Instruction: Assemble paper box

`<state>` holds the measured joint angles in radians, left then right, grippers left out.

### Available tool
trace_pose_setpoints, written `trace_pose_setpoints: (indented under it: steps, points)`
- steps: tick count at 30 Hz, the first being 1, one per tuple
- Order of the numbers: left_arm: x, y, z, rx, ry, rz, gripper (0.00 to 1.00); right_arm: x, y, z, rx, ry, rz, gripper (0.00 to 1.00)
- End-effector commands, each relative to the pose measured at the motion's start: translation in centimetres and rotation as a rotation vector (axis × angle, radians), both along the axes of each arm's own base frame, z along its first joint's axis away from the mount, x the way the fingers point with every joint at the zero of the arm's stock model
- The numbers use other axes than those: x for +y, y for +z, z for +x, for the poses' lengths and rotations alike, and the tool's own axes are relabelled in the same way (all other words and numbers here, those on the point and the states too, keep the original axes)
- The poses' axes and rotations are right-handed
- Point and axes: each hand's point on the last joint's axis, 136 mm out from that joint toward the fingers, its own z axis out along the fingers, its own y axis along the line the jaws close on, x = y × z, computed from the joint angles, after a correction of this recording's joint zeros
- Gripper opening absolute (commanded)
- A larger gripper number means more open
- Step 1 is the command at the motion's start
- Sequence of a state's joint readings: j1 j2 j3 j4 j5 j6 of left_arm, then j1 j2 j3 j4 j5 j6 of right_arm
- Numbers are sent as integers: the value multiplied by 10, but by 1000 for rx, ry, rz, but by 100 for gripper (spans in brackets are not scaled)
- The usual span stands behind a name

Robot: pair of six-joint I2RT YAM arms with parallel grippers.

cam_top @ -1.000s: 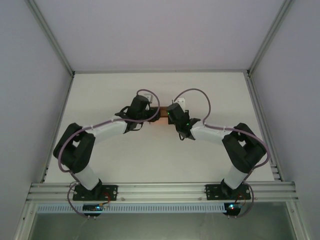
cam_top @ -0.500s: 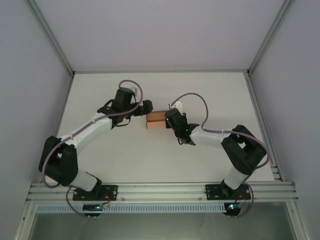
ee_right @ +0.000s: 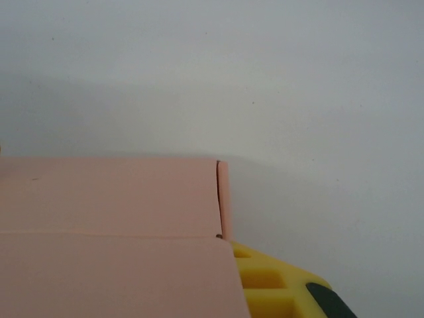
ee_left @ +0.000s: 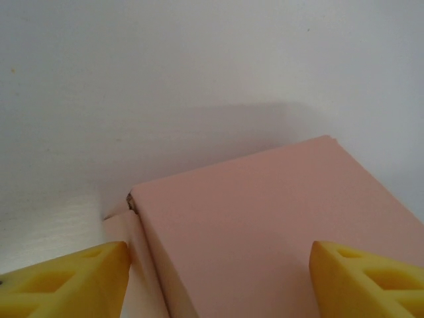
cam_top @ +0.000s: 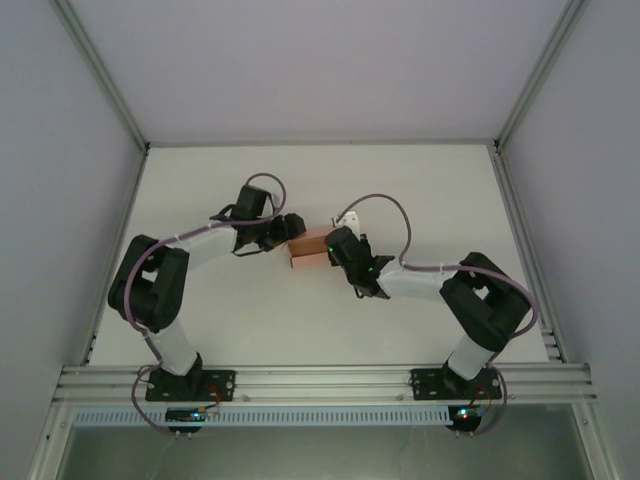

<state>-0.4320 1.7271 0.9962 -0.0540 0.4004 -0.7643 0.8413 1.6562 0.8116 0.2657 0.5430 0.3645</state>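
Box (cam_top: 308, 247), still open, sits between the left tool's (ee_left: 218, 265) spread fingers; right tool (cam_top: 333, 248) touches it, grip impossible to tell.

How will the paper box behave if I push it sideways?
Probably light: the paper box is thin card, so a push should slide it on the table. Likely crushable, since a corner flap sits loose. Unlikely to roll or tip: low, flat faces.
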Motion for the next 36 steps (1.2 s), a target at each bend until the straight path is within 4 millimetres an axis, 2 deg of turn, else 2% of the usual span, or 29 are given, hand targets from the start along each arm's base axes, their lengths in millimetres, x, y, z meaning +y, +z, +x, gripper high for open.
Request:
trace_pose_setpoints:
  steps: [1,4,11,13,18,20,24,31,34,36]
  points:
    - [-10,-9,-11,43,-23,-67,68,-4,-9,-14,23,24,-42,14]
    - [-7,-19,-18,58,-19,-65,65,-8,-12,-25,39,22,-46,19]
    - [-4,-38,-29,79,-14,-72,56,-27,-11,-54,118,38,-78,40]
    - [-1,-46,-32,86,-11,-62,50,-32,-9,-63,143,59,-86,50]
    - [3,-59,-35,88,-10,-39,43,-52,-16,-83,193,102,-114,78]
    - [5,-63,-35,84,-10,-34,33,-59,-20,-88,222,106,-90,85]
    - [10,-73,-33,91,6,-36,26,-60,-18,-87,283,136,39,98]
    - [20,-83,-31,106,33,-147,19,-50,5,-70,333,197,302,99]
    - [24,-83,-31,95,39,-180,19,-51,9,-55,417,151,461,99]
    - [25,-82,-30,81,37,-183,19,-44,10,-48,483,166,544,99]
